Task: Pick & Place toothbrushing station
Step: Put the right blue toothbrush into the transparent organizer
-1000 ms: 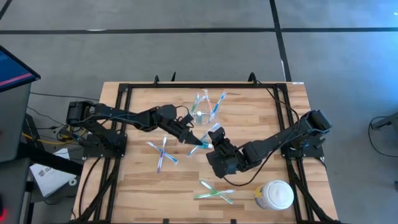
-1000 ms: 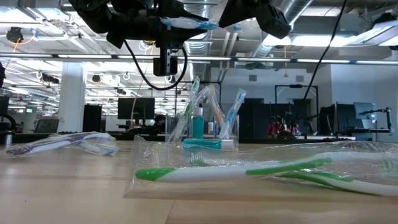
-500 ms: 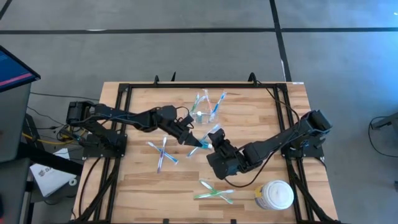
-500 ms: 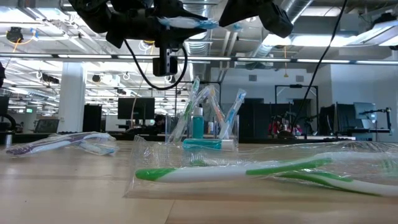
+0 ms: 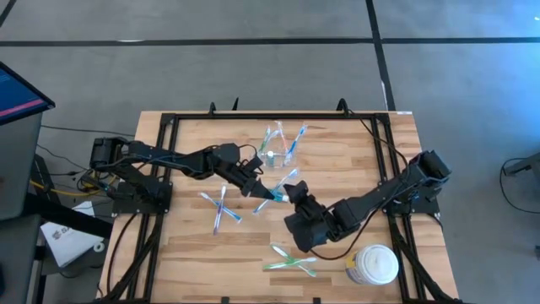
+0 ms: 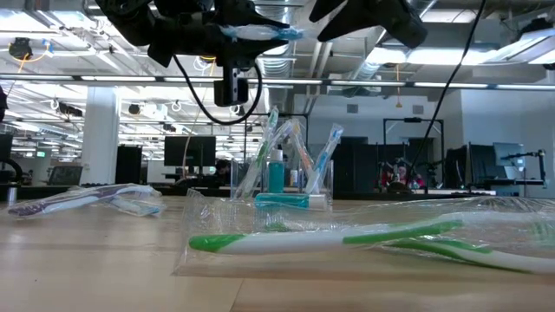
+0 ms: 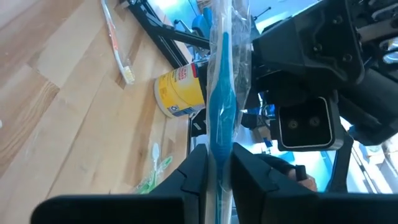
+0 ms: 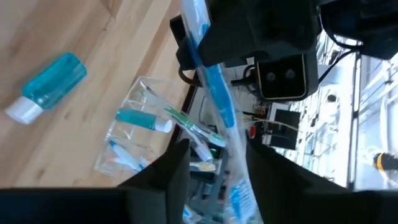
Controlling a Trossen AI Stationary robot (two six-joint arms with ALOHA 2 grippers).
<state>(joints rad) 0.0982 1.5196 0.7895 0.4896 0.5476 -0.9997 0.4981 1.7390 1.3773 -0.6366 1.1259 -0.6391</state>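
High view shows the clear holder at upper centre of the table already carrying several brushes and a teal tube, while a wrapped blue toothbrush hangs mid-frame, so the task looks partly done. The middle of its handle sits clamped in the left gripper, and the right gripper is just beside its upper-right end, fingers spread either side, seemingly not gripping. Crossed purple and blue brushes at left and green ones at lower centre remain on the wood
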